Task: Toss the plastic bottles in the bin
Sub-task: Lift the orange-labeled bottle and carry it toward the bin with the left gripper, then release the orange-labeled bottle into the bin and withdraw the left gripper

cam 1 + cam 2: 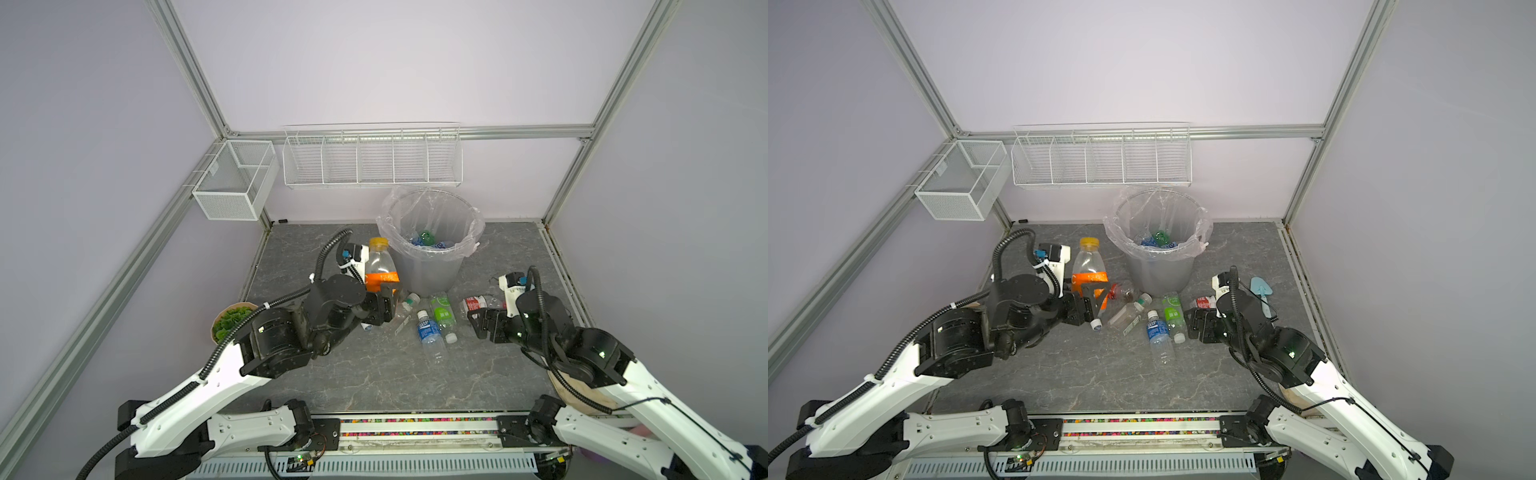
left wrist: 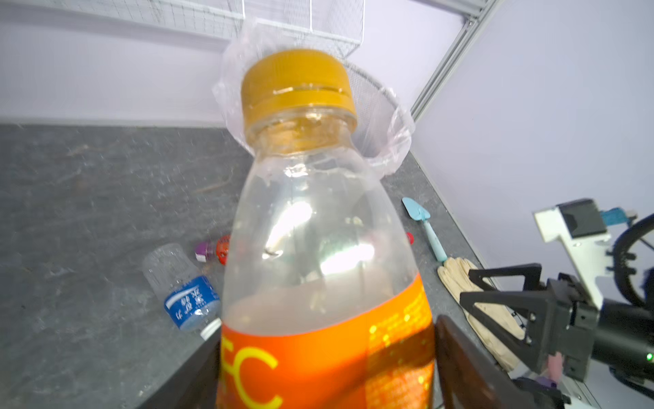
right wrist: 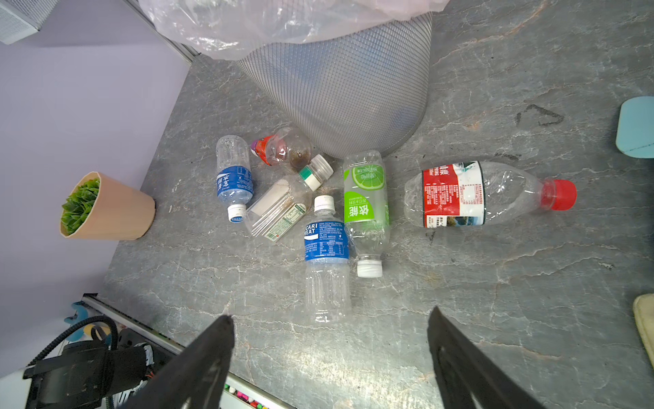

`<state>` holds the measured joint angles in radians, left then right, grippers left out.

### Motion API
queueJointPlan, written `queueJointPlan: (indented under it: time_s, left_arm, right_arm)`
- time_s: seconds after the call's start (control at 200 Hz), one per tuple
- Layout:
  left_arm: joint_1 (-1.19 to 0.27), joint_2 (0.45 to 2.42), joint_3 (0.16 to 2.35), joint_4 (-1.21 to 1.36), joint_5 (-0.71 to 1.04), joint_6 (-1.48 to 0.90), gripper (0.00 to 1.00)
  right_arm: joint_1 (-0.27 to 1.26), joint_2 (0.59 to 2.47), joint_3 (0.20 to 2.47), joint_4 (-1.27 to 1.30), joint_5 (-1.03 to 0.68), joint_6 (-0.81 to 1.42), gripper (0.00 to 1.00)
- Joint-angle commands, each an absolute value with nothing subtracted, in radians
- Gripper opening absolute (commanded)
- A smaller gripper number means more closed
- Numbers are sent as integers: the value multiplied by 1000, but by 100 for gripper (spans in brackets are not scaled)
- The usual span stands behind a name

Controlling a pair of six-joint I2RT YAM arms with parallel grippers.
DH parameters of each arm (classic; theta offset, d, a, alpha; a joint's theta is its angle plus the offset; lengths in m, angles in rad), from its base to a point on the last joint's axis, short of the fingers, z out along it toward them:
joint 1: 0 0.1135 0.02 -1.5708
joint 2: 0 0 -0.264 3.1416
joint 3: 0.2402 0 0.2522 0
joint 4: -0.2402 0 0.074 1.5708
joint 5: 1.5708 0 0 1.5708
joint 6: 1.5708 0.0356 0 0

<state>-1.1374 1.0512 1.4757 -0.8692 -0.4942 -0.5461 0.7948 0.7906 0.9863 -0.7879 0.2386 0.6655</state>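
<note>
Left jaws grip an orange-label bottle [image 1: 379, 262], held upright just beside the bin [image 1: 432, 274]. Right jaws stand open, empty, above the counter [image 3: 495, 318] near a red-label bottle [image 3: 456, 193]. Six loose bottles [image 3: 327, 244] lie on the counter before the bin; more bottles [image 1: 426, 238] rest inside.

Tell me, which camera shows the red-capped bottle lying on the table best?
The right wrist view: the red-capped bottle lies whole, its label clear. In both top views it is small and partly covered by the right gripper. In the left wrist view the orange-labelled bottle close to the lens hides nearly all of it.
</note>
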Motion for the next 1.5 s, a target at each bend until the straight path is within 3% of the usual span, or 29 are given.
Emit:
queueJointPlan:
  time_s: [0.0, 0.34, 0.455, 0.705, 0.87, 0.945, 1.115, 1.495]
  left_arm:
    - [-1140, 1087, 1597, -930, -582, -420, 31]
    - [-1137, 1268, 1939, -870, -632, -210, 32]
    - [-1087, 1377, 2028, -841, -549, -183, 33]
    - [-868, 1821, 2378, -924, -258, -225, 32]
    - [-827, 2066, 2791, -1202, -263, -306, 36]
    - [-832, 2003, 2709, -1136, -233, -305, 41]
    - [-840, 1727, 2277, -848, -233, -335, 52]
    - [-879, 1445, 2016, -794, -253, -330, 58]
  right_arm:
    - [801, 762, 961, -796, 239, 690, 88]
    - [800, 709, 928, -807, 240, 713, 88]
    - [800, 707, 934, -807, 235, 715, 88]
    - [800, 708, 967, -832, 220, 716, 88]
    - [799, 661, 984, -891, 245, 716, 88]
    - [799, 620, 965, -905, 267, 719, 88]
    - [800, 594, 957, -914, 270, 720, 88]
    - [800, 679, 944, -900, 250, 701, 88]
